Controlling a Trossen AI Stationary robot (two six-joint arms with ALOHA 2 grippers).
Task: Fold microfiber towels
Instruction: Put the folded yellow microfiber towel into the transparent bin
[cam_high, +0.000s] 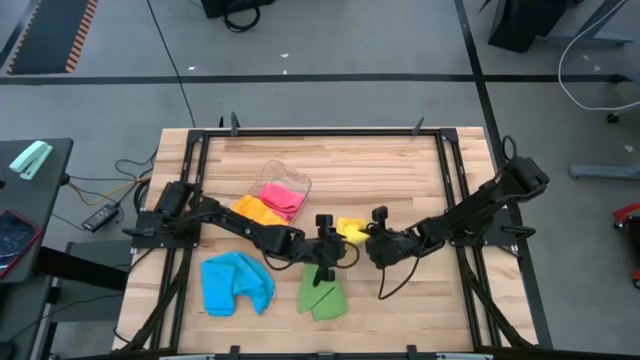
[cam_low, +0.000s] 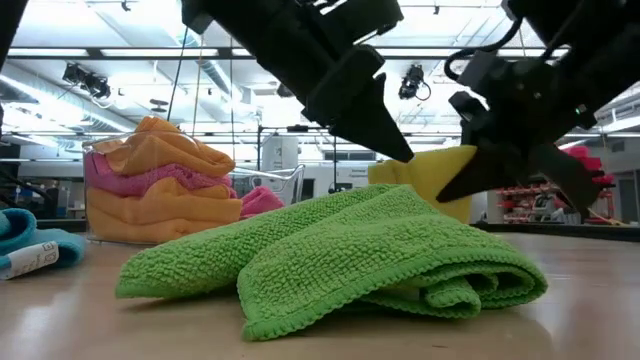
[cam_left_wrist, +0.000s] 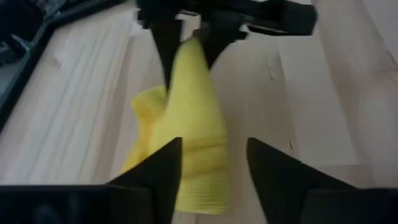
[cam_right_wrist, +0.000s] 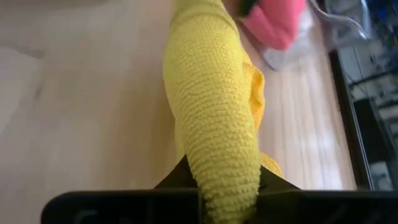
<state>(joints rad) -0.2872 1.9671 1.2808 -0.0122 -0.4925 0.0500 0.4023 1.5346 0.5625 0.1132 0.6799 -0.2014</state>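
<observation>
A yellow microfiber towel (cam_high: 351, 230) is bunched into a long roll between my two grippers at mid-table. My right gripper (cam_right_wrist: 227, 186) is shut on one end of it. My left gripper (cam_left_wrist: 214, 162) stands open at the other end, one finger on either side of the roll; whether a finger touches it, I cannot tell. A green towel (cam_high: 322, 294) lies folded on the table nearer the front edge, and a blue towel (cam_high: 236, 284) lies crumpled to its left. Pink and orange towels (cam_high: 272, 200) sit in a clear tub (cam_high: 298, 182). My right gripper pinches the bunched end of the yellow towel (cam_right_wrist: 219, 163) between its two fingers, several layers gathered together. The fingers slant down from the table's right side, in line with the roll. That end is raised (cam_left_wrist: 189, 56), and the far part of the towel (cam_left_wrist: 144, 118) sags onto the table.
Black frame rails (cam_high: 320, 131) run along the table's edges. Bare wood lies at the far side and front right. Off the table's left side stands a dark side table (cam_high: 30, 200) with small items.
</observation>
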